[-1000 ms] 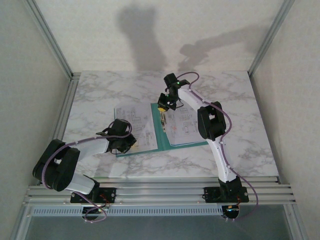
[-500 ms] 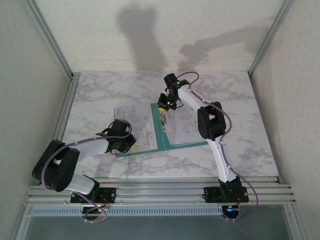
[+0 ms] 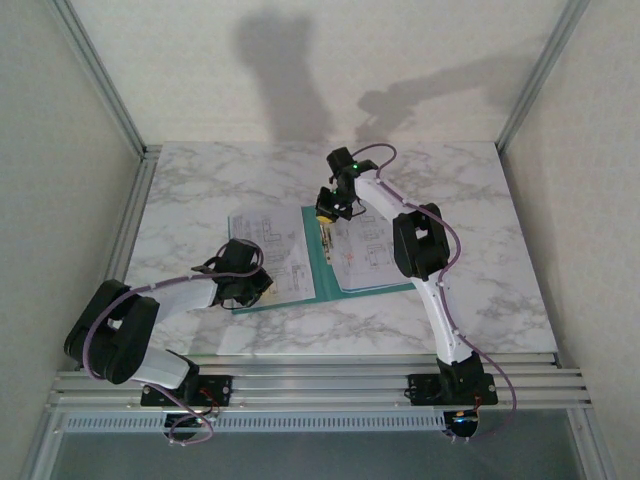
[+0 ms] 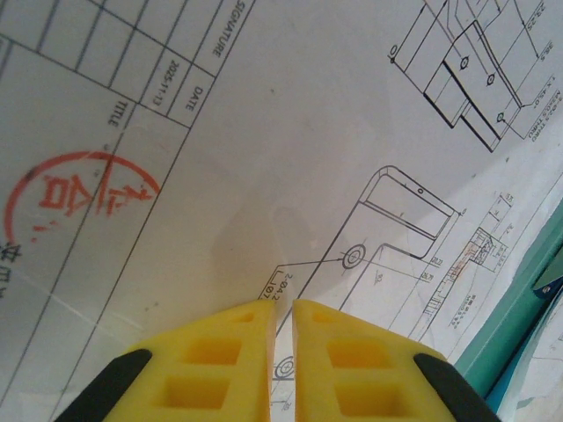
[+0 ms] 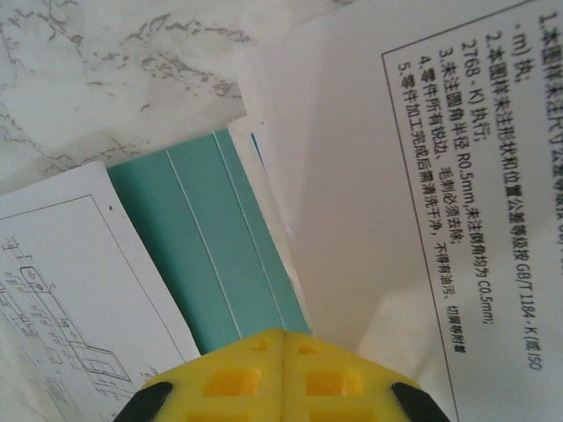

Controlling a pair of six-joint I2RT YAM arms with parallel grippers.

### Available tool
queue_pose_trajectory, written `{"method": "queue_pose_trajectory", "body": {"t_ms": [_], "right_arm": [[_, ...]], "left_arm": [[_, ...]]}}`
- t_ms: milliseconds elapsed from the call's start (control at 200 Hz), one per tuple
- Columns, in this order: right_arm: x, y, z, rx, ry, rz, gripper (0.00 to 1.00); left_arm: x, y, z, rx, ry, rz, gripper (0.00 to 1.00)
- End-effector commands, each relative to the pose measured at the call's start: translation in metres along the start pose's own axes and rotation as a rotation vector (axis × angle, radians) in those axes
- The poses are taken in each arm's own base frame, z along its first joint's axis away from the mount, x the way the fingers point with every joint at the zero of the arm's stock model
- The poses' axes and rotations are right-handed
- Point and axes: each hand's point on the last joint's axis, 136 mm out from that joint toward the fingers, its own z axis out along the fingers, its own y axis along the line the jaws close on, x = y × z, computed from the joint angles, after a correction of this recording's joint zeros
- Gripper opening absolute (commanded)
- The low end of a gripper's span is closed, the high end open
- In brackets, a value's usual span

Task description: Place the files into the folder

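Because the marble table [image 3: 480,200] lies bare on every side of the folder [image 3: 322,270], there looks to be ample room to slide things, most of it beyond the folder's far edge and to its right. Open and flat, the teal folder sits mid-table. Its card is likely stiffer than paper, yet still light and apt to skate on the smooth stone. Of the files [image 4: 264,132], the left sheet [image 3: 270,240] covers the folder's left leaf. The right sheet [image 3: 365,255] lies on the right leaf and pokes past the far edge, and a teal strip by the spine shows between them. Such sheets should be limp, slippery and easily creased, so I judge pressing flat and dragging, or nipping a free edge or corner, safer than lifting mid-sheet. The left gripper [image 4: 281,308] is over the left sheet toward the folder's near edge, fingers all but together with a thin slit between. The right gripper [image 5: 283,334], fingers closed together on nothing, sits at the spine's far end.
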Motion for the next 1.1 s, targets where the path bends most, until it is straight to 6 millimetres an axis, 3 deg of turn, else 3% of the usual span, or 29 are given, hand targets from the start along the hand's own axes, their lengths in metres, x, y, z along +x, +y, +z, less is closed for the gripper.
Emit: {"method": "queue_pose_trajectory", "body": {"t_ms": [0,340,546,831,1096], "right_arm": [[0.007,-0.003,0.005,0.017,0.024,-0.014,0.07],[0.012,0.021,-0.025,-0.076,0.006,-0.020,0.07],[0.032,0.037,-0.043,-0.168,0.058,-0.017,0.07],[0.071,0.026,-0.052,-0.207,0.135,0.011,0.07],[0.090,0.015,-0.073,-0.200,0.090,0.027,0.08]], "left_arm": [[-0.002,0.015,0.001,-0.048,-0.010,-0.015,0.13],[-0.003,0.016,0.002,-0.055,-0.013,-0.021,0.13],[-0.004,0.016,0.004,-0.059,-0.016,-0.027,0.13],[-0.004,0.014,0.005,-0.057,-0.014,-0.026,0.13],[-0.004,0.012,0.005,-0.054,-0.011,-0.021,0.13]]}}
